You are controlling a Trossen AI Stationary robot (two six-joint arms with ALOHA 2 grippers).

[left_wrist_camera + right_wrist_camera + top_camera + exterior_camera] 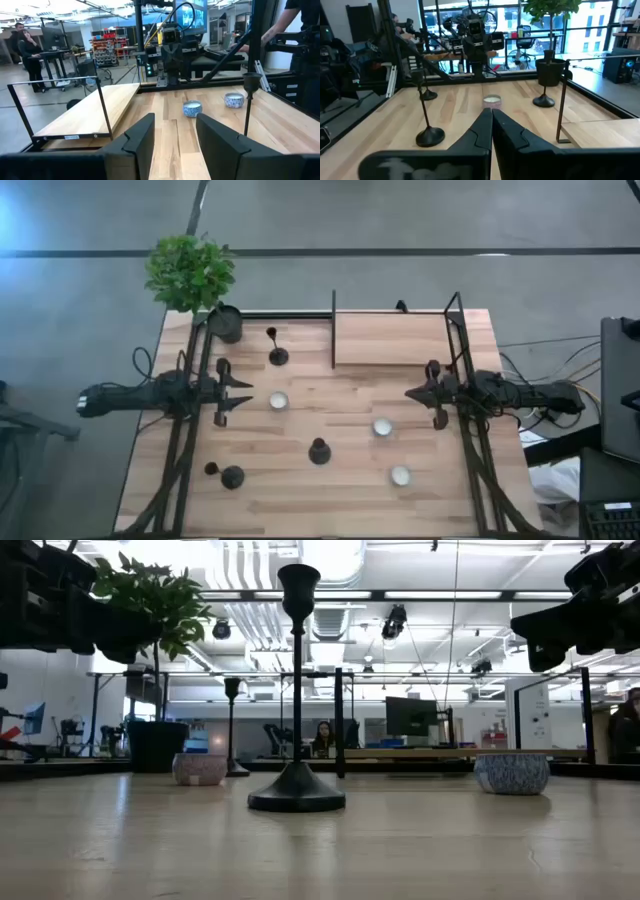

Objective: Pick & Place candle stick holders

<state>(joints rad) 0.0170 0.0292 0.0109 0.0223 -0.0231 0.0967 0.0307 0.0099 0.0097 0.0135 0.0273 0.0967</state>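
Note:
Three black candle stick holders stand upright on their round bases on the wooden table: one at the far side (pixel 277 352), one in the middle (pixel 319 451) (pixel 297 690), one near the left front (pixel 230 476). My left gripper (pixel 240 394) (pixel 175 137) hovers open at the table's left, nothing between its fingers; the middle holder (pixel 248 100) stands ahead of it and to one side. My right gripper (pixel 412 393) (pixel 491 122) is shut at the right, above the table, touching nothing. The middle holder (pixel 428 132) and the far one (pixel 543 100) show beyond it.
Three small white candle bowls (pixel 278 400) (pixel 382 426) (pixel 400 475) sit on the table among the holders. A dark pot with a green plant (pixel 225 323) stands at the far left corner. A raised wooden shelf with a black frame (pixel 392 338) fills the far right.

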